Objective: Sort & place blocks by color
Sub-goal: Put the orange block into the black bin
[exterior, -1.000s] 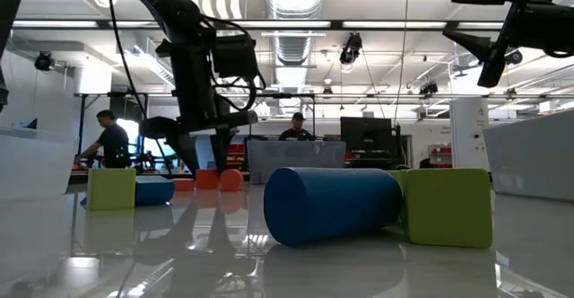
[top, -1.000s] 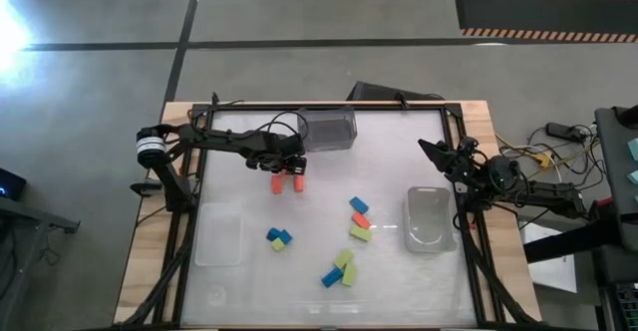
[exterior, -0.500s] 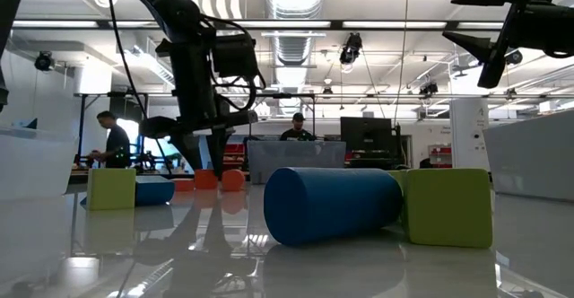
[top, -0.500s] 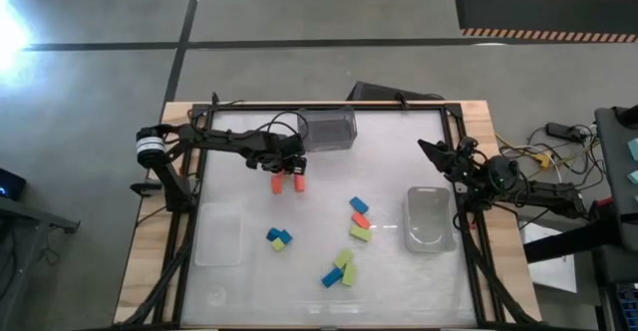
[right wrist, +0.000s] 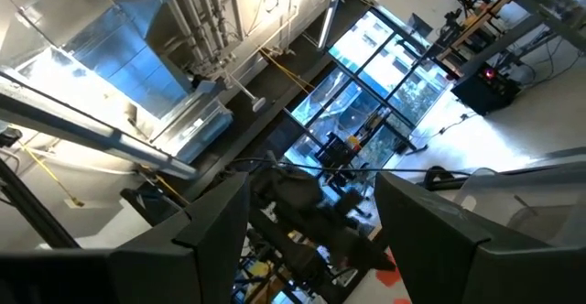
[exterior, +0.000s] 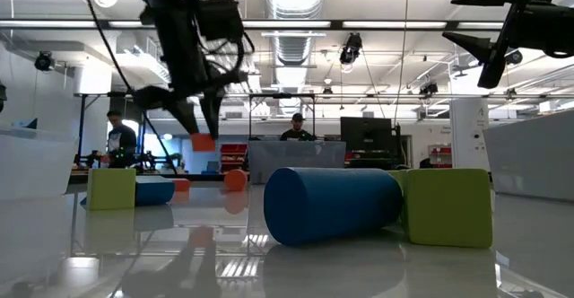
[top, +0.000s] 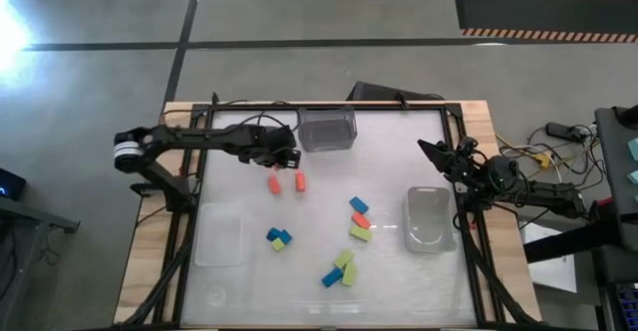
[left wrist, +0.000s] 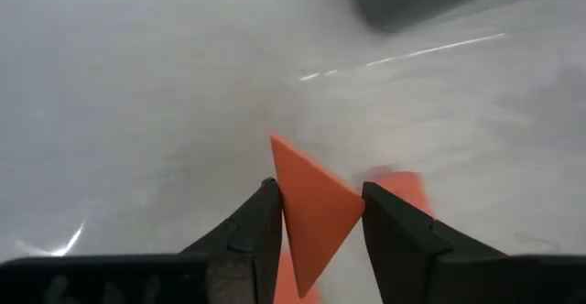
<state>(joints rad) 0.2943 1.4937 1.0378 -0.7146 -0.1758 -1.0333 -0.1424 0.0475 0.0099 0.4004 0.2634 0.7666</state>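
Note:
My left gripper (top: 287, 158) (exterior: 203, 135) (left wrist: 316, 190) is above the table's far middle, shut on an orange-red wedge block (left wrist: 314, 208) (exterior: 203, 142). Two more orange-red blocks (top: 274, 183) (top: 299, 181) lie flat on the table just below and nearer than it. Blue, orange-red and yellow-green blocks (top: 359, 219) lie at mid-table. A blue and yellow-green pair (top: 279, 237) and another cluster (top: 341, 269) lie nearer. My right gripper (top: 439, 154) (exterior: 489, 29) is open, raised near the right edge, touching nothing. My left gripper pinches the orange-red wedge block by its two opposite sides (left wrist: 286, 203) between both fingers, coming from above and pointing down. A pointed corner (left wrist: 275, 141) sticks out past the fingertips. The block is lifted clear of the table.
Three clear bins stand on the table: one at the far middle (top: 327, 129) right beside the left gripper, one at near left (top: 219, 236), one at right (top: 429, 219) below the right arm. A blue cylinder (exterior: 332, 204) lies close to the low camera. People work far behind the table.
The left gripper has risen from the table with the orange-red wedge between its fingers and has drawn slightly toward the far left. The wedge is now lifted clear, and the two other orange-red blocks stay on the table.

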